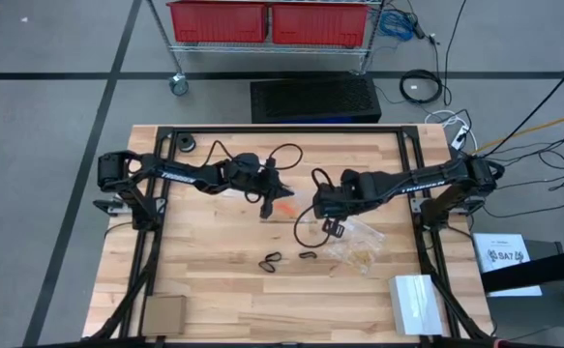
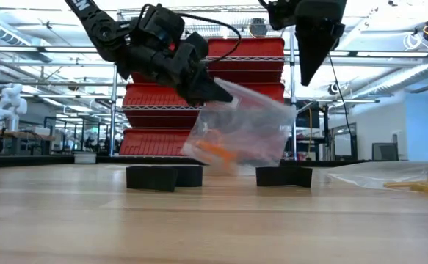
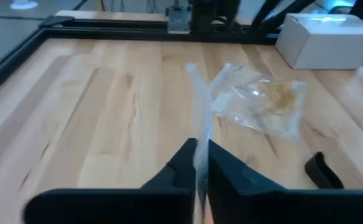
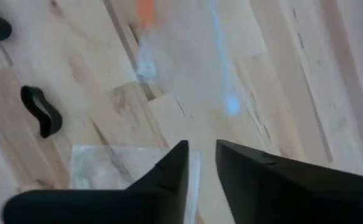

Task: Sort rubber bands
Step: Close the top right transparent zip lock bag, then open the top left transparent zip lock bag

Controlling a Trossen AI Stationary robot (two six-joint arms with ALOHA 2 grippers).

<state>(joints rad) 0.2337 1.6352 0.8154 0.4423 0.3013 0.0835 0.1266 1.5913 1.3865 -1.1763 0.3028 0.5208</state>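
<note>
Look at your left hand (image 1: 267, 207) near the middle of the worktop (image 1: 214, 280). Its fingers pinch the top edge of a clear bag (image 2: 239, 132) with orange rubber bands (image 2: 217, 150) inside, and the bag hangs above the wood. To the right, your right hand (image 1: 332, 229) sits just beside that bag, fingers a little apart with nothing in them. Three black rubber bands (image 1: 272, 259) lie on bare wood toward the front. Right of them lies another bag of tan bands (image 1: 357, 253).
</note>
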